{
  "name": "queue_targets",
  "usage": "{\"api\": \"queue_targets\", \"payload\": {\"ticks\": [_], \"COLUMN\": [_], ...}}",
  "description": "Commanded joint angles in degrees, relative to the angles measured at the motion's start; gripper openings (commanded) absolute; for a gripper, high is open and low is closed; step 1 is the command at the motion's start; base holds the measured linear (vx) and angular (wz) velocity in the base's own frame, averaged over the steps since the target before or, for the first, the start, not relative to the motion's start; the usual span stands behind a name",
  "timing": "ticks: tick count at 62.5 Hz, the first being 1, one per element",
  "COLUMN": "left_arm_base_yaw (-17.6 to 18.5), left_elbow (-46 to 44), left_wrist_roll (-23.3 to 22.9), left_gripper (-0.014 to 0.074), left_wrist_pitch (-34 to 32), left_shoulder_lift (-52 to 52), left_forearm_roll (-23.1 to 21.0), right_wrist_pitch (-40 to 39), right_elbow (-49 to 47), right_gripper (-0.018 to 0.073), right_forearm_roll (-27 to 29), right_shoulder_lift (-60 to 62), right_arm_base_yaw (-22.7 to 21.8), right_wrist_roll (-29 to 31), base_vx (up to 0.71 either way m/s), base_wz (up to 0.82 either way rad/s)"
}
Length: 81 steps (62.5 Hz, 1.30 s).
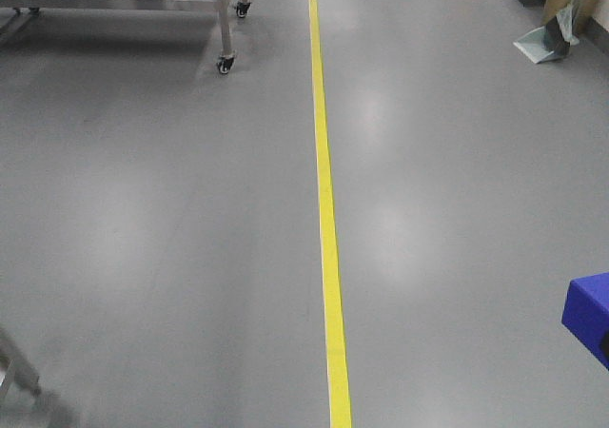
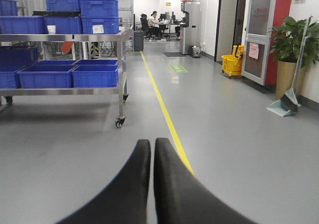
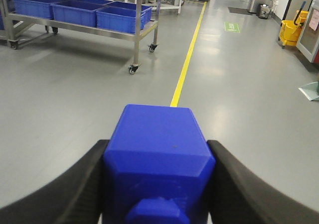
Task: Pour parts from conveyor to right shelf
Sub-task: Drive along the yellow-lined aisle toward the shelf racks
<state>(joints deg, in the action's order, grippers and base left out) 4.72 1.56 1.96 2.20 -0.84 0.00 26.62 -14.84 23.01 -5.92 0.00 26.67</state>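
Polished grey floor point(image 1: 457, 257) is seen on all sides. The shiny stainless steel rack point(image 2: 60, 91), loaded with deep blue plastic bins point(image 2: 94, 75), is found far up and left of the painted yellow floor line point(image 1: 325, 209). No conveyor is shown. The black left gripper point(image 2: 152, 147) is pressed closed on nothing, just left of the line. The black right gripper point(image 3: 157, 152) is clamped on the small bright blue plastic block point(image 3: 157, 129), right of the line. Carrying is judged to be the step in hand. A firm clamp and a level block are called for, with tipping held back until a bin lies directly beneath.
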Motion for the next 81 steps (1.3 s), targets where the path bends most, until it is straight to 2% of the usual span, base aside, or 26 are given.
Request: {"api": "queue_targets", "payload": {"ticks": [1,81], "left_arm_base_yaw": [0.23,0.23], "left_elbow": [1.71,1.71], "left_wrist_roll": [-0.49,-0.49], "left_gripper": [-0.0006,-0.0006], "left_wrist_pitch": [-4.11,-4.11], "left_shoulder_lift": [-0.64,-0.64], "left_forearm_roll": [0.0,0.0], "right_wrist_pitch": [-4.16,-3.96], "right_elbow": [-1.68,-1.68], "right_gripper": [-0.001,-0.001], "right_forearm_roll": [0.73,0.73], "right_shoulder_lift": [-0.66,-0.66], "right_arm_base_yaw": [-0.23,-0.23], "right_wrist_roll": [0.49,0.49], "base_vx": [0.81,0.75], "base_wz": [-0.04,0.02]}}
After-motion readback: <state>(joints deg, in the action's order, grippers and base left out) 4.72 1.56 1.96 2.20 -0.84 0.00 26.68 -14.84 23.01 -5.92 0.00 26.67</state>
